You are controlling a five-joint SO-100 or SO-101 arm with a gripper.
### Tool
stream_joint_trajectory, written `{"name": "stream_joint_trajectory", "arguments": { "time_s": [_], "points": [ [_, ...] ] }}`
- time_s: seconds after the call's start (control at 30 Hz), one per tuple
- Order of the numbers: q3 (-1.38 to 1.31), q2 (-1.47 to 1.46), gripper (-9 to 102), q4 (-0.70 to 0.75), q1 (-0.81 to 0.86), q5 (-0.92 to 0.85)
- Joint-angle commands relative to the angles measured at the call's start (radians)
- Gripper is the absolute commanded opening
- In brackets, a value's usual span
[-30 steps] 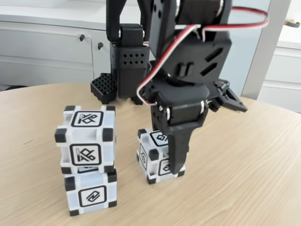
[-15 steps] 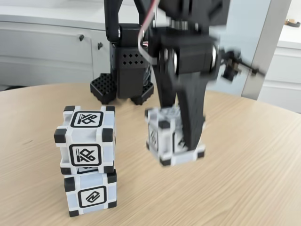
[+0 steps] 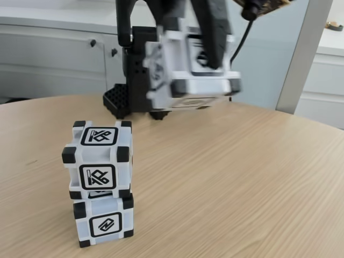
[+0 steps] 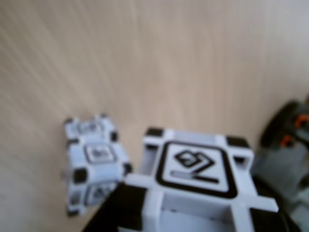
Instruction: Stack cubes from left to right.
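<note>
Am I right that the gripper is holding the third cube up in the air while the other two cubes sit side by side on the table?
Not quite. The gripper does hold the third cube in the air, but the fixed view shows the other two stacked: the upper cube sits on the lower cube, not beside it.

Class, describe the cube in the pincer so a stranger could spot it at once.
Start at the black arm base on the back edge of the wooden table. In front hangs the lifted cube, gripped by the pincer. Unlike the two stacked cubes, it touches nothing below.
</note>
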Motion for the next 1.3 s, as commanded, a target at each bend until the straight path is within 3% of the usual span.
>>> {"name": "stream_joint_trajectory", "arguments": {
  "time_s": [0.0,0.33,0.57,1.03,1.27],
  "points": [
    [-0.058,0.025,0,0.005,0.08,-0.041],
    [-0.058,0.02,0,0.012,0.198,-0.089],
    [-0.097,0.009,0,0.158,0.215,-0.075],
    [-0.302,-0.272,0,0.17,0.247,-0.051],
    [-0.31,-0.314,0,0.291,0.247,-0.037]
  ]
}}
